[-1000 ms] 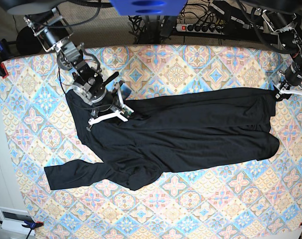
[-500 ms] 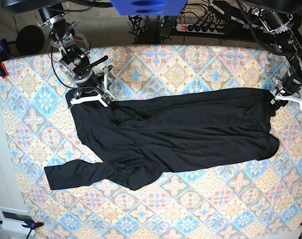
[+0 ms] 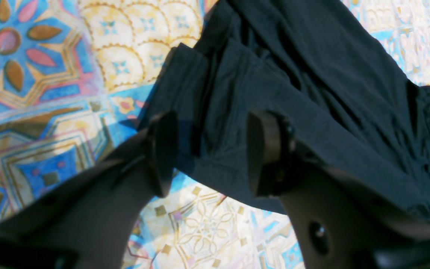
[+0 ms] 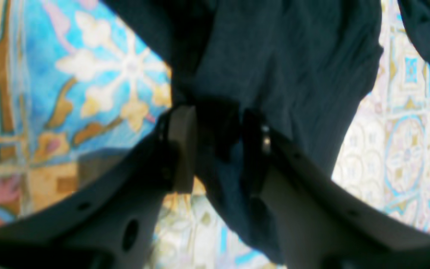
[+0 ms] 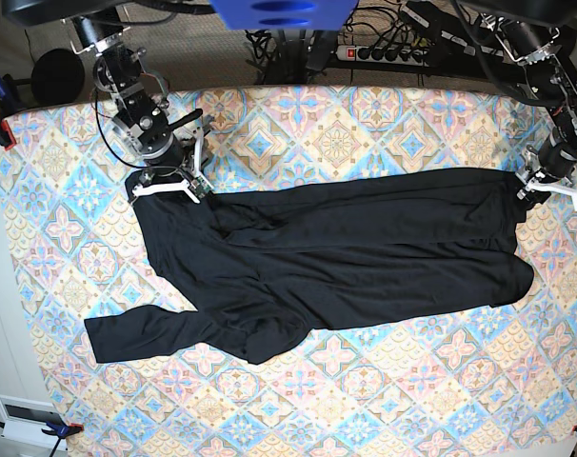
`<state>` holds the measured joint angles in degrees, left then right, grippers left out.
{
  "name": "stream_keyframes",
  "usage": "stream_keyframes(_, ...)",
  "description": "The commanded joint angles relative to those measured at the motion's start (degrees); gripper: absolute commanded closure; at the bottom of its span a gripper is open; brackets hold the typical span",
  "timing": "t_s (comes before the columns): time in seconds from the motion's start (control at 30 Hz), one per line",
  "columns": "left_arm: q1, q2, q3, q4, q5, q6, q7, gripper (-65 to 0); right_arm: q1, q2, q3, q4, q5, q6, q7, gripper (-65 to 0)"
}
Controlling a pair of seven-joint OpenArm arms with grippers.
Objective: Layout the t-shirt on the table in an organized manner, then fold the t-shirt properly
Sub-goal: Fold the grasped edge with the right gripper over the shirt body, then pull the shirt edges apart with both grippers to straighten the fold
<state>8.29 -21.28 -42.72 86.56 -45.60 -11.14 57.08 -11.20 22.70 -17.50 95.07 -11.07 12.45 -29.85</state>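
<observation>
Altogether 1 t-shirt (image 5: 336, 257), 2 end effectors, 1 table (image 5: 384, 400)

Black jointed arms (image 5: 127, 81), looped black cables, white-edged pincer (image 5: 165, 190), dark curved fingers (image 3: 271, 149).

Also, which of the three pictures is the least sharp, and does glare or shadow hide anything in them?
The right wrist view is the softest: the t-shirt and table pattern smear, and the pattern washes out pale at its right edge. The left wrist view is sharper on the fabric, while the near fingers are dark and out of focus. The base view is evenly lit and sharp, though the black cloth swallows fold detail.
</observation>
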Motion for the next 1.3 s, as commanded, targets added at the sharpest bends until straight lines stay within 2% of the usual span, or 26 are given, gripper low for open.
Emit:
stream_keyframes(0.0,-0.34,-1.36,-0.31,0.86,-0.86,-0.16,-0.68,-29.5,-0.18,0.55,0.22,-1.22,-0.84,0.43,-3.96,-20.0)
stream_keyframes(0.07,-0.34,-1.36,-0.31,0.86,-0.86,-0.16,-0.68,-29.5,-0.10,0.55,0.57,-1.75,-0.84,0.43,-3.96,-17.5)
stream_keyframes(0.2,-0.34,-1.36,-0.31,0.86,-0.86,-0.16,-0.68,-29.5,1.75,0.64,3.74,-1.31,-0.84,0.43,-3.87,0.0)
stream_keyframes(0.4,-0.34,-1.36,-0.31,0.86,-0.86,-0.16,-0.68,-29.5,2.10,0.64,10.95,-1.13,-0.84,0.43,-3.78,0.0)
stream_keyframes(0.7,-0.34,-1.36,-0.31,0.86,-0.86,-0.16,-0.68,-29.5,9.14,0.64,11.65,0.71,-0.84,0.43,-3.87,0.0)
stream_keyframes(0.8,-0.34,-1.36,-0.31,0.86,-0.86,-0.16,-0.68,-29.5,10.19,0.64,11.21,0.45,-0.84,0.43,-3.87,0.0)
stream_keyframes(0.93,-0.34,-1.36,-0.31,0.86,-0.77,-0.16,-0.68,-29.5,14.41,0.64,6.64,-1.22,-0.84,0.43,-3.87,-0.5)
stream_keyframes(1.1,-0.34,-1.36,-0.31,0.86,-0.77,-0.16,-0.68,-29.5,18.01,0.64,2.95,-7.55,-1.02,0.43,-4.22,-5.7)
stream_keyframes(1.27,-0.16,-1.36,-0.31,0.86,-0.77,-0.16,-0.68,-29.5,17.84,0.64,2.77,-10.19,-1.02,0.43,-4.31,-10.1)
